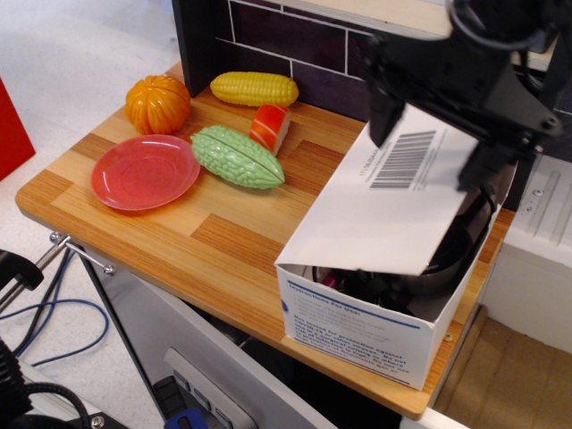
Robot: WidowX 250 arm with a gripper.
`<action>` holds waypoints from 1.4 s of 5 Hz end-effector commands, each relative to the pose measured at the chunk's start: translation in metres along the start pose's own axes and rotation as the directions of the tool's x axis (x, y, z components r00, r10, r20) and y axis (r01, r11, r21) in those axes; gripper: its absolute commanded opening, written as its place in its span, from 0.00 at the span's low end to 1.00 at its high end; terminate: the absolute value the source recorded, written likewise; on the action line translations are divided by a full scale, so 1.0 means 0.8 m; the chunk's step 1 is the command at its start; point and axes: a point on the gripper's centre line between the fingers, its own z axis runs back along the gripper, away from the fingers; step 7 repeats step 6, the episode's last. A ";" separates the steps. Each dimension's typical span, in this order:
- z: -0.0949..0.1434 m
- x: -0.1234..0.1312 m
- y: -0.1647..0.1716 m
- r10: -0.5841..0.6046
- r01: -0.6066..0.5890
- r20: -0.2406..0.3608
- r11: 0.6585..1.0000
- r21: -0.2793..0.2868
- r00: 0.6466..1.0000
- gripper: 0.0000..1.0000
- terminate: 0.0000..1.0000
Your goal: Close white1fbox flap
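Note:
The white box (357,329) with a blue stripe and blue text on its front stands at the right end of the wooden table. Its flap (389,206) leans down over the opening, barcode face up, covering most of the contents; a dark round object and cables (420,281) still show under its front edge. My black gripper (433,134) hangs over the flap's far edge, its fingers straddling it. I cannot tell whether the fingers are open or shut.
An orange fruit (157,104), a corn cob (255,88), a red-and-white block (271,128), a green gourd (238,156) and a red plate (145,172) lie on the table's left half. A dark tiled wall (295,45) stands behind.

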 end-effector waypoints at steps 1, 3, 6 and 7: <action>-0.018 -0.003 -0.020 0.027 -0.026 0.016 0.997 -0.071 0.999 1.00 0.00; -0.034 -0.013 -0.029 0.059 -0.057 0.017 0.995 -0.083 0.998 1.00 0.00; -0.046 -0.023 -0.036 0.097 -0.094 0.017 0.987 -0.131 0.995 1.00 1.00; -0.046 -0.023 -0.036 0.097 -0.094 0.017 0.987 -0.131 0.995 1.00 1.00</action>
